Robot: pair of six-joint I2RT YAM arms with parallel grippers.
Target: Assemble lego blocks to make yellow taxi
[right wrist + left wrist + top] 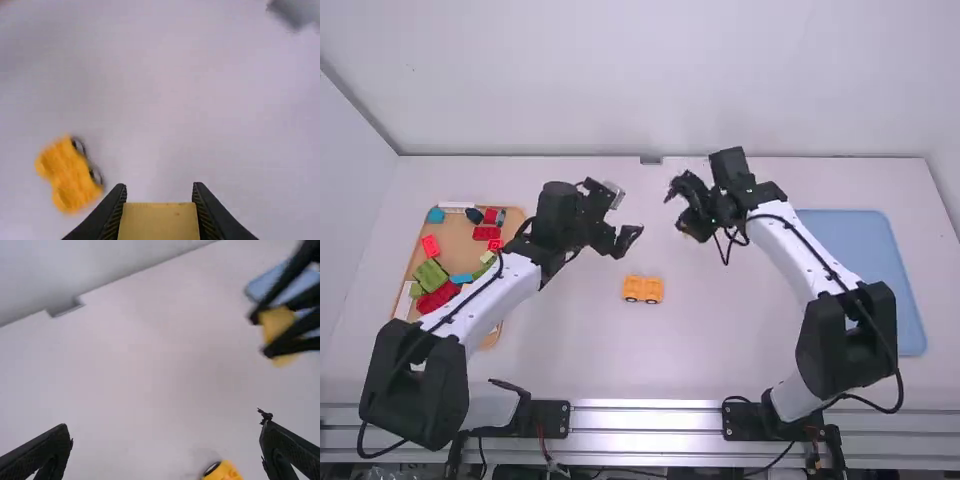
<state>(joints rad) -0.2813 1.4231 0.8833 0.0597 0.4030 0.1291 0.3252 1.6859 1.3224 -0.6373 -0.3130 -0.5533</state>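
Taxi [643, 290] sits upright on its wheels on the table [570, 350]. Beyond it, slightly left, the left gripper [628, 241] is spread wide and empty. Beyond it to the right, the right gripper [695, 226] pinches a yellow block [159, 222]. The high view mostly hides this block; the left wrist view gives its side, the right wrist view a flat face with what is probably a small hole. Left of the taxi lies the tray [523, 212] of coloured blocks [432, 273].

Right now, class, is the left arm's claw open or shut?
Open. In the left wrist view, the left claw has its two fingers wide apart, with nothing gripped between them.
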